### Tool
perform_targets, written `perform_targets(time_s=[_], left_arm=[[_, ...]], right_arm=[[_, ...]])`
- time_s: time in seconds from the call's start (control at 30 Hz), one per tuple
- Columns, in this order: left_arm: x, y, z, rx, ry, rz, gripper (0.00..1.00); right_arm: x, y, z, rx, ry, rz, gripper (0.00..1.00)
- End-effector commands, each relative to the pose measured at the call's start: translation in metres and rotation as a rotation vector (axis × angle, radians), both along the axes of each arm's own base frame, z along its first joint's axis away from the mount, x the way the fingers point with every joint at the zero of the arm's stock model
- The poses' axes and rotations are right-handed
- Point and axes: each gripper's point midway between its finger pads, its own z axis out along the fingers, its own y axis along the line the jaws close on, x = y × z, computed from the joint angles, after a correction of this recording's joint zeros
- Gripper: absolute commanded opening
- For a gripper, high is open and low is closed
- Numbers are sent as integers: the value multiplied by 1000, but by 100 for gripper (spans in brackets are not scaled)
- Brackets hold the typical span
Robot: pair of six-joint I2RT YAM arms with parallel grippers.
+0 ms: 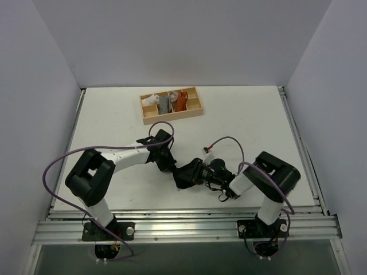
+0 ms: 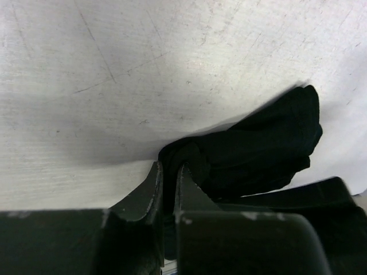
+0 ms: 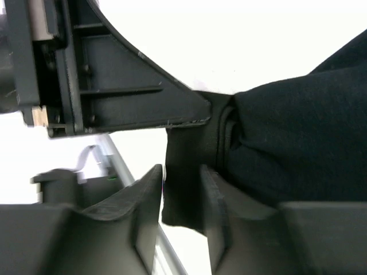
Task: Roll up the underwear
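Observation:
The black underwear (image 1: 184,175) is bunched into a thick wad at the front middle of the table, between my two grippers. My left gripper (image 1: 171,166) is shut on its left end; in the left wrist view the jaws (image 2: 170,169) pinch a fold and the rest of the cloth (image 2: 258,143) trails to the right. My right gripper (image 1: 199,172) is opening around the other end; in the right wrist view a flap of the cloth (image 3: 287,132) hangs between its fingers (image 3: 182,172). The left gripper's finger (image 3: 132,103) presses the same cloth just above.
A small wooden tray (image 1: 172,119) stands at the back middle, holding a white roll (image 1: 151,100), a grey roll (image 1: 165,103) and an orange-brown roll (image 1: 181,101). Purple cables loop over both arms. The metal rail runs along the table's front edge (image 1: 183,215).

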Motion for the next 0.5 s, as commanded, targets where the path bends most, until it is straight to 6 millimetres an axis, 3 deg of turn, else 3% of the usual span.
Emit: perform_targets(time_s=[0.0, 0.03, 0.07, 0.13, 0.17, 0.2, 0.27, 0.3, 0.47], left_arm=[[-11, 17, -6, 122, 31, -43, 2], [-13, 19, -8, 138, 38, -43, 2], [-14, 19, -9, 147, 41, -51, 2], [-18, 19, -11, 174, 53, -66, 2], [-20, 19, -13, 182, 58, -72, 2], [-20, 18, -12, 192, 62, -75, 2], [-24, 17, -16, 206, 78, -79, 2], [-24, 16, -17, 208, 83, -75, 2], [-28, 13, -14, 215, 96, -72, 2]], right_arm=[[-12, -40, -45, -423, 24, 19, 31], [-6, -42, -37, -464, -16, 4, 33], [5, -32, -18, -462, -71, 3, 36], [1, -30, -3, -520, -129, 52, 40], [11, -22, 12, -528, -176, 35, 41], [1, -20, 9, -587, -192, 83, 43], [5, -11, 21, -637, -252, 80, 44], [-5, -8, 16, -681, -263, 127, 45], [-14, 0, 13, -790, -330, 155, 46]])
